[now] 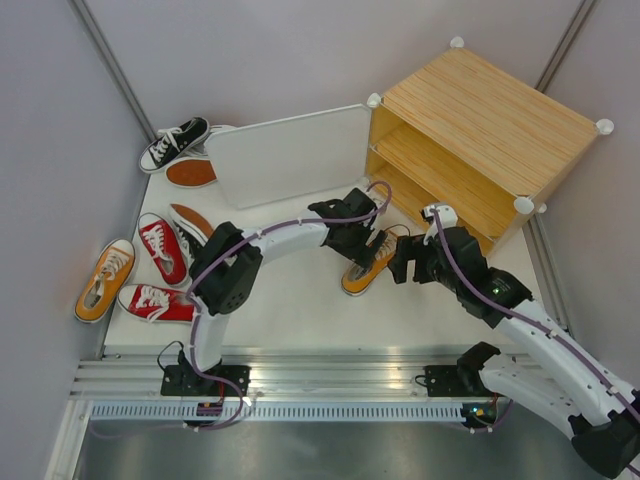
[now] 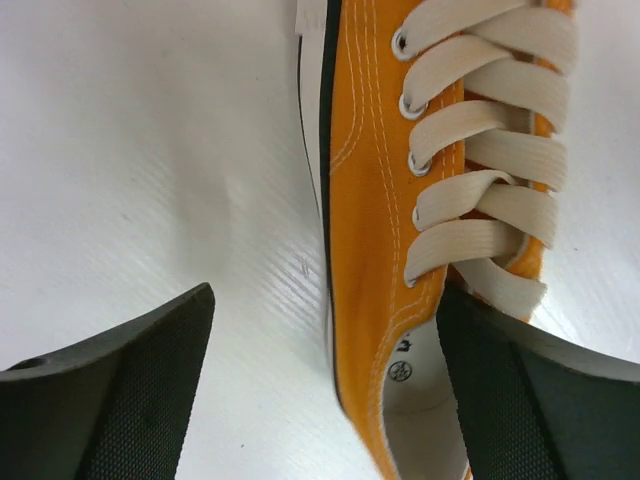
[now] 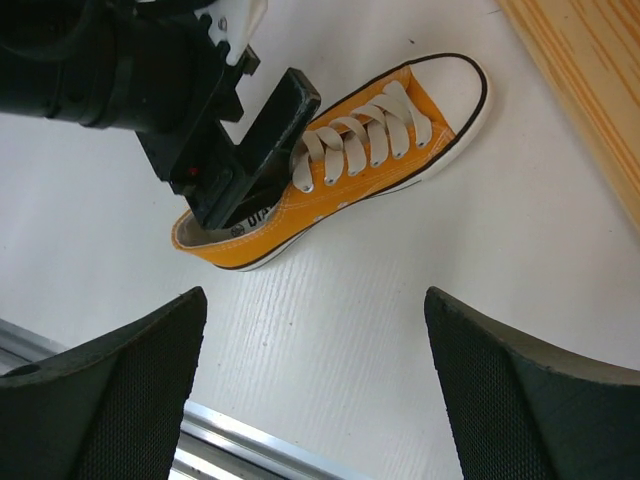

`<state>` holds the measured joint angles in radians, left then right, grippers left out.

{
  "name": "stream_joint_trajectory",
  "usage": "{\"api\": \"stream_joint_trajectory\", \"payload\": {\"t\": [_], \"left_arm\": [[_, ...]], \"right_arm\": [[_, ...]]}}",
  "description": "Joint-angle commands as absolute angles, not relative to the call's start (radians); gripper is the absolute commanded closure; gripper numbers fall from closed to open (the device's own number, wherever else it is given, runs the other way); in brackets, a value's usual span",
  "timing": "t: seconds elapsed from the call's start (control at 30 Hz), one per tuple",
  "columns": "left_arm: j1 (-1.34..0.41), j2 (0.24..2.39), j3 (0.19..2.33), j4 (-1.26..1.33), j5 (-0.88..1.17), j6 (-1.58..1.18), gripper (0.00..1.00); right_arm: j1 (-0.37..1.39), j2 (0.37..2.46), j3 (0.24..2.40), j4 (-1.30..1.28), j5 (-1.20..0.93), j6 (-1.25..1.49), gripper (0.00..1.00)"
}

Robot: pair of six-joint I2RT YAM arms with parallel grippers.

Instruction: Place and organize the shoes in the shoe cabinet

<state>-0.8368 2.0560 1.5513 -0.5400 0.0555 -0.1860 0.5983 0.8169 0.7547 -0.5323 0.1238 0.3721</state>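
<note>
We are moving the orange shoe (image 3: 340, 170): left claw (image 2: 325, 300) spread around its side, maybe touching; right claw (image 3: 315, 300), spread too, should grab next.

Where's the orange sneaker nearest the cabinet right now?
The orange sneaker lies mid-table in the overhead view, just before the shoe cabinet, the left hand at its heel, the right hand close by.

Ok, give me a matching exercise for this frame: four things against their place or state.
Things:
1. laces-up black shoe
2. cabinet door
3. right pincer
4. middle orange shoe

Place or state:
A. swung open
B. just in front of the shoe cabinet
C. far left corner
D. open, holding nothing

Pairs: 1-C, 2-A, 3-D, 4-B
</note>
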Motion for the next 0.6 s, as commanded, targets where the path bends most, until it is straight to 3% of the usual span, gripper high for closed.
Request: {"api": "stream_joint_trajectory", "payload": {"t": [0.0, 0.37, 0.57], "left_arm": [[-0.810, 1.922, 1.565, -0.482, 0.046, -0.182, 0.05], [-0.574, 1.683, 1.391, -0.469, 0.081, -0.316, 0.00], [-0.424, 1.586, 1.287, -0.489, 0.049, -0.365, 0.01]], "right_arm": [[0.600, 0.847, 0.762, -0.479, 0.045, 0.299, 0.07], [0.653, 1.048, 0.827, -0.440, -0.100, 0.207, 0.11], [0.713, 1.219, 0.897, -0.425, -0.153, 0.161, 0.19]]}}
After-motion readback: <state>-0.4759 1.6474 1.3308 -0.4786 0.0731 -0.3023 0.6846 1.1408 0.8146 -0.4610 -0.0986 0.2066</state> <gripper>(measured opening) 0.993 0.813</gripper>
